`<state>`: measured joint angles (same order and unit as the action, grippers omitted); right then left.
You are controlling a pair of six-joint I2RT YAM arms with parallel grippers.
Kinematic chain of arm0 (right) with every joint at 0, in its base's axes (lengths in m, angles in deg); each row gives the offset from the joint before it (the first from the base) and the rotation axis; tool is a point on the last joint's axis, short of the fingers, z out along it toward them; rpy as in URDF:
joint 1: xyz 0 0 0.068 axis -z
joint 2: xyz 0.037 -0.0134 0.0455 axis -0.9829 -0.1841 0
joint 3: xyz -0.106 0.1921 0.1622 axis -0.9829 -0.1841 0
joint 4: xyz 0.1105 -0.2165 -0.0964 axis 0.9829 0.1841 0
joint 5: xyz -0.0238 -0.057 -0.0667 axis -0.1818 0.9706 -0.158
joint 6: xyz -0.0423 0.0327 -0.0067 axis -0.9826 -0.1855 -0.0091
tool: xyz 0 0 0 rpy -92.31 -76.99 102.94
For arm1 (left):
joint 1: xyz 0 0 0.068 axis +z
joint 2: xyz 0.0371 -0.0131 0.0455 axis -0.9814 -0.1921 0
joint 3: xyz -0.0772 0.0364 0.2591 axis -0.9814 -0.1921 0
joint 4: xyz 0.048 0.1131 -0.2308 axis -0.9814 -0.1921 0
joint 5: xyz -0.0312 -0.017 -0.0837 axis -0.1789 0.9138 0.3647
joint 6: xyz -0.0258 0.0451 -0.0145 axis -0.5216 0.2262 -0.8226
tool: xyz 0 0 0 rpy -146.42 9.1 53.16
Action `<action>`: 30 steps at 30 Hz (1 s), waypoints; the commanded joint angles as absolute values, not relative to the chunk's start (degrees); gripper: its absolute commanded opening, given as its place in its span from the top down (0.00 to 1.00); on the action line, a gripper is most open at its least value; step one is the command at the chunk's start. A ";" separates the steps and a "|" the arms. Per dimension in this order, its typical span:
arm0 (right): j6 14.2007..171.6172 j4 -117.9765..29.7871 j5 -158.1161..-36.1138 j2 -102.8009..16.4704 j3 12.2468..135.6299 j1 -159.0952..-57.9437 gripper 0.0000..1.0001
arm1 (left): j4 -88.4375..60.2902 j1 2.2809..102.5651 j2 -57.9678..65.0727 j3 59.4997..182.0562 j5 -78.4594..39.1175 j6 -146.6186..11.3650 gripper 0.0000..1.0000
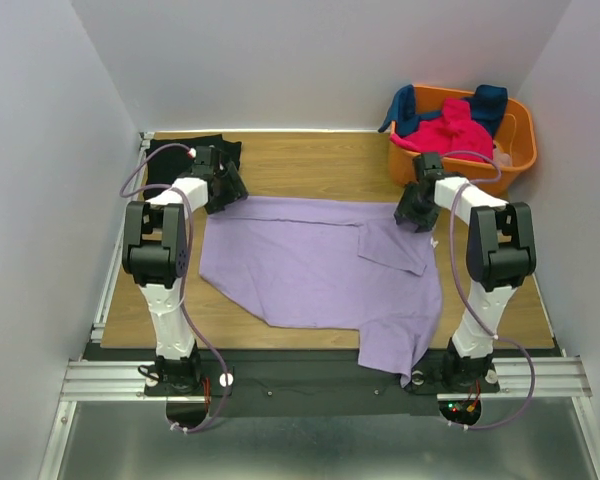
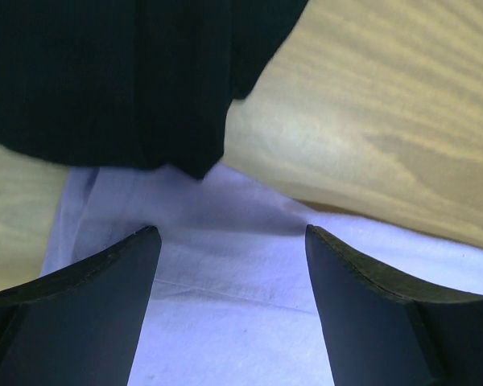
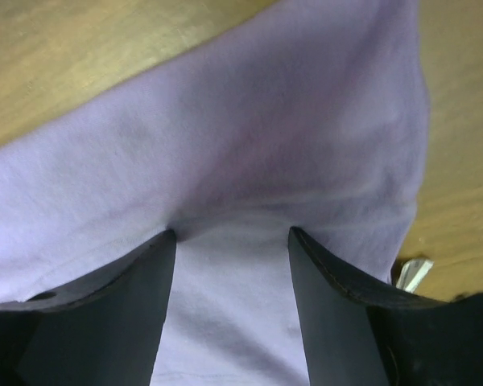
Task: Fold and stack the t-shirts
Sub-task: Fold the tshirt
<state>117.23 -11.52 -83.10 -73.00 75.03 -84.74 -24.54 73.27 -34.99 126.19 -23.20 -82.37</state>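
The large lavender t-shirt lies spread on the wooden table, its lower right part hanging over the near edge. A black t-shirt lies folded at the back left corner. My left gripper is open over the lavender shirt's back left corner, right next to the black shirt. My right gripper is open and low on the shirt's back right edge, with cloth between its fingertips. Hot-pink and dark teal-blue shirts lie in the basket.
An orange plastic basket stands at the back right corner, close behind my right arm. White walls close in the table on three sides. Bare wood shows behind the lavender shirt, and a small silver object lies beside my right finger.
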 commanded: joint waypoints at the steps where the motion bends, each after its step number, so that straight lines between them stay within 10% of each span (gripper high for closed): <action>1: 114.84 -13.93 -79.98 -80.03 79.40 -84.40 0.36 | -28.30 73.74 -39.60 131.38 -26.26 -82.77 0.15; 15: 113.16 -12.43 -83.41 -80.83 85.67 -83.96 0.29 | -29.01 73.82 -33.02 134.13 -25.47 -78.28 0.15; 30: 116.23 -11.91 -83.85 -55.45 66.52 -84.40 0.25 | -27.78 74.09 -27.13 124.28 -27.14 -79.95 0.15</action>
<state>114.96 -10.01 -83.80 -61.68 69.74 -84.56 -28.12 73.64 -29.18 125.47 -26.15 -79.60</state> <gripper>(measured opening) 0.749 0.848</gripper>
